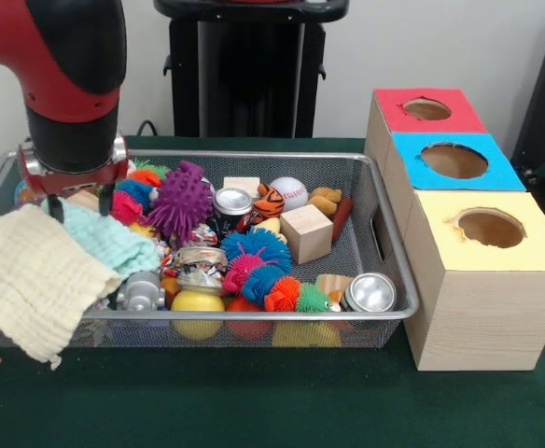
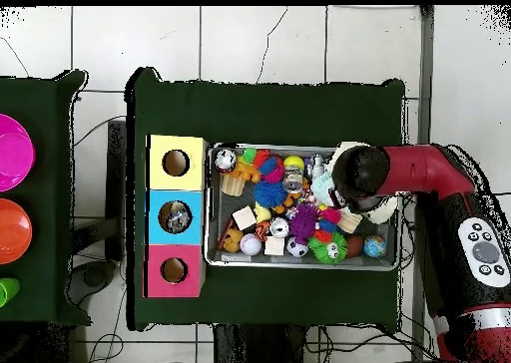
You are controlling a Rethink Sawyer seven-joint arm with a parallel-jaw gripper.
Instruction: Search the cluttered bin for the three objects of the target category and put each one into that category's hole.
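Note:
The silver wire-mesh bin [image 1: 254,316] is full of toys; it also shows in the overhead view [image 2: 212,241]. Wrinkled silvery-white pieces with blue and red print lie mid-bin: one [image 1: 201,234] under the purple spiky ball, one [image 1: 198,264] just in front of it. My gripper [image 1: 78,203] hangs low over the bin's left end, above the cloths, well left of those pieces. In the overhead view the arm's wrist [image 2: 359,175] covers it. The blue-topped box's hole [image 1: 454,161] is to the right of the bin. From overhead something silvery shows inside this hole [image 2: 176,217].
A cream cloth [image 1: 25,280] drapes over the bin's left front rim, with a mint cloth [image 1: 114,245] beside it. Spiky balls, a baseball [image 1: 289,192], wooden blocks [image 1: 306,232] and two shiny cans [image 1: 370,292] crowd the bin. The red-topped box [image 1: 426,110] and the yellow-topped box [image 1: 489,229] flank the blue one.

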